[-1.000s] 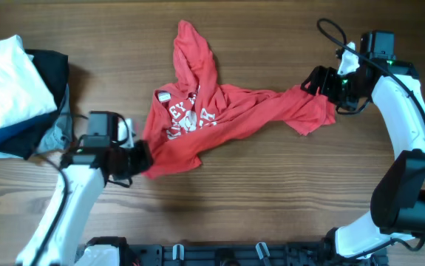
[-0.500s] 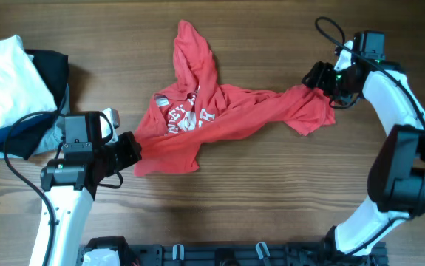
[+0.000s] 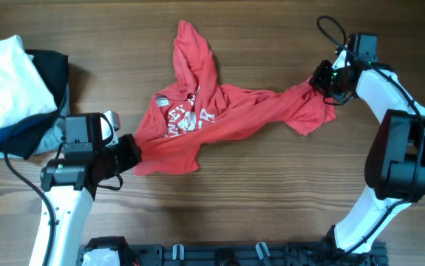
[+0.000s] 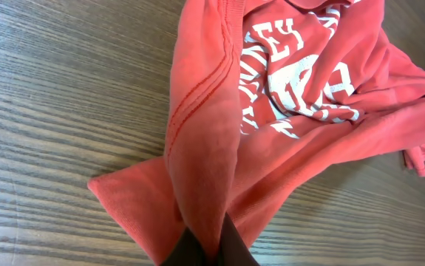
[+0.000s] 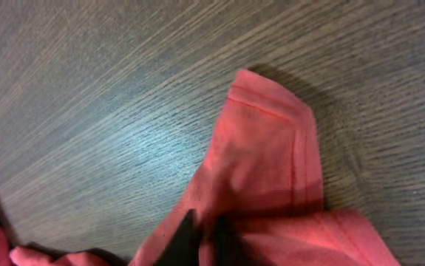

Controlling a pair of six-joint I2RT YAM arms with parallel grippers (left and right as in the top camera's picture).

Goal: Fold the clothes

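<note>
A red T-shirt (image 3: 212, 111) with white lettering lies crumpled across the middle of the table, one part stretched up and another out to the right. My left gripper (image 3: 132, 150) is shut on the shirt's lower left hem; in the left wrist view the red T-shirt (image 4: 271, 111) bunches into the dark fingertips (image 4: 234, 247). My right gripper (image 3: 323, 83) is shut on the shirt's right end, where a fold of the red T-shirt (image 5: 271, 162) is pinched between the dark fingertips (image 5: 179, 244).
A pile of other clothes (image 3: 12, 92), white on top of dark blue and black, sits at the table's left edge. Bare wood table (image 3: 271, 192) shows in front of and behind the shirt.
My right gripper has closed on the shirt's right end. My left gripper has lifted the hem, then held still.
</note>
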